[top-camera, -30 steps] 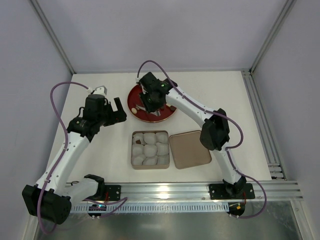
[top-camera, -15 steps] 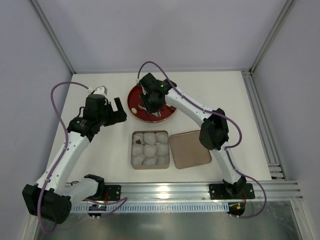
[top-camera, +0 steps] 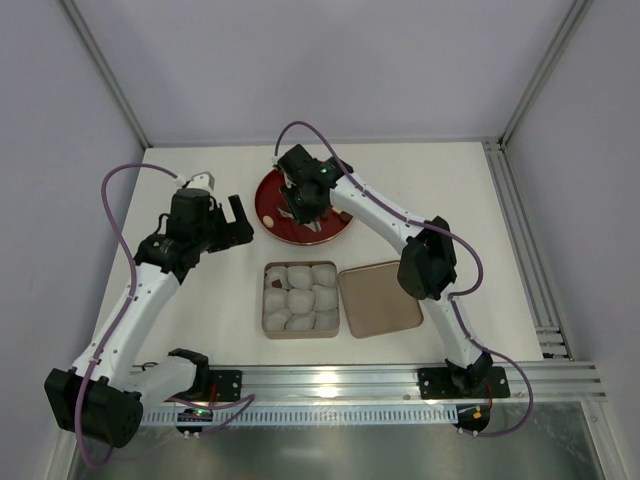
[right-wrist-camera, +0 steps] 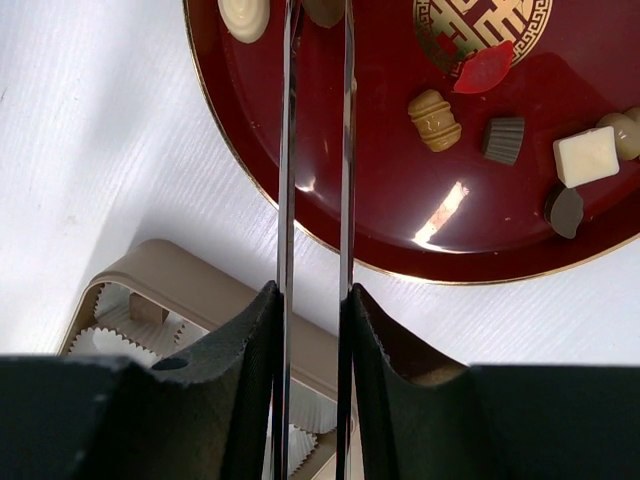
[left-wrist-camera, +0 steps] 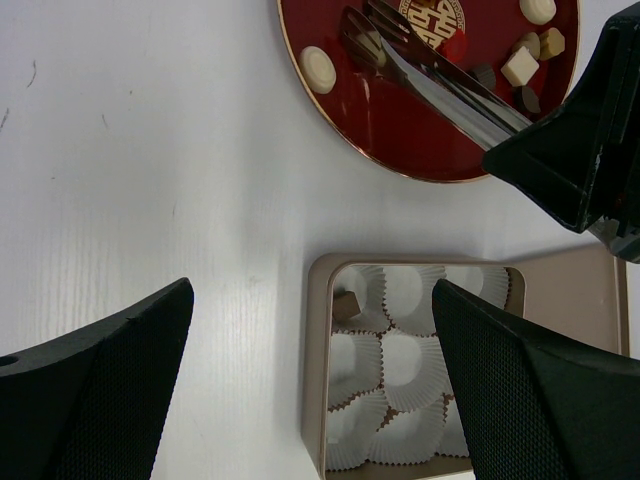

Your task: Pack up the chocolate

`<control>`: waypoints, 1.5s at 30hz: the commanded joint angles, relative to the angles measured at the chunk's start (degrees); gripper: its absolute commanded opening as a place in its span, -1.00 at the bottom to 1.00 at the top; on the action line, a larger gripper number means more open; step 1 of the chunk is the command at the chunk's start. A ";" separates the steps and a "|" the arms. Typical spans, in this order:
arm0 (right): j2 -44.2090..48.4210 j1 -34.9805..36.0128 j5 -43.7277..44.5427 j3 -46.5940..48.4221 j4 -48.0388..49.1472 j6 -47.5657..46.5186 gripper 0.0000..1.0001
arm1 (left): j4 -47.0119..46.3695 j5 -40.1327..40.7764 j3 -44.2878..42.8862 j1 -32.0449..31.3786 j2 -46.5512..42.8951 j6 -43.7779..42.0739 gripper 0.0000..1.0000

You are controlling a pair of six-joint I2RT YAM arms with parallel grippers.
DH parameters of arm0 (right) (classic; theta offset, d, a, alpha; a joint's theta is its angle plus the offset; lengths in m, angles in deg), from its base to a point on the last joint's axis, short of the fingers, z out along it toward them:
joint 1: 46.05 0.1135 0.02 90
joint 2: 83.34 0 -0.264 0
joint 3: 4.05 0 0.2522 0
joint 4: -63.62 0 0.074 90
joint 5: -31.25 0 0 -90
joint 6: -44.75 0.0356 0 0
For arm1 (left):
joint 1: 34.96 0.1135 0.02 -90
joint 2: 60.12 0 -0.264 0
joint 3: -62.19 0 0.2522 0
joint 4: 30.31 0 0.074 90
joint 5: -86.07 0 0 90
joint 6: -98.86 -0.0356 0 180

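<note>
Packing barely begun: one piece boxed, the rest on the plate.
On the counter [top-camera: 200, 180] we see the red plate [right-wrist-camera: 380, 230] at the far side carrying nearly all the chocolate [right-wrist-camera: 434, 120], and nearer us the tin [left-wrist-camera: 312, 380] with its lid [top-camera: 380, 298] to its right. Of the paper cups [left-wrist-camera: 412, 358], only the far-left one is filled. The right end effector [right-wrist-camera: 312, 300] pinches the tongs [right-wrist-camera: 347, 150], tips at a brown piece [left-wrist-camera: 375, 45] on the plate's left; we cannot tell if it is caught. The left end effector [left-wrist-camera: 312, 295] hangs wide open, holding nothing, left of the plate.
</note>
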 commanded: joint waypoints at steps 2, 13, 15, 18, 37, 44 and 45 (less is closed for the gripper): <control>2.53 0.33 1.98 2.92 -0.27 0.02 -0.36 | -1.97 -0.50 0.14 0.41 -0.17 0.07 1.00; 8.94 0.33 3.04 -1.90 0.87 1.08 -0.41 | -1.97 -0.68 0.14 0.41 -0.35 0.16 1.00; 10.70 0.33 3.04 -3.66 1.57 1.25 -0.41 | -1.97 -0.68 0.32 0.41 -0.26 0.33 0.99; 12.46 0.33 2.86 -5.51 1.84 1.60 -0.42 | -1.97 -0.85 0.32 0.41 -0.35 0.25 1.00; 38.91 9.29 4.09 -34.77 6.33 9.33 -0.44 | -2.06 -0.85 0.32 0.50 -0.35 0.42 0.99; 44.62 13.51 5.67 -41.62 5.80 12.85 -0.44 | -2.06 -0.94 0.49 0.41 -0.52 0.51 1.00; 44.98 13.87 5.85 -42.33 5.62 13.12 -0.44 | -2.06 -0.85 0.49 0.50 -0.52 0.51 0.99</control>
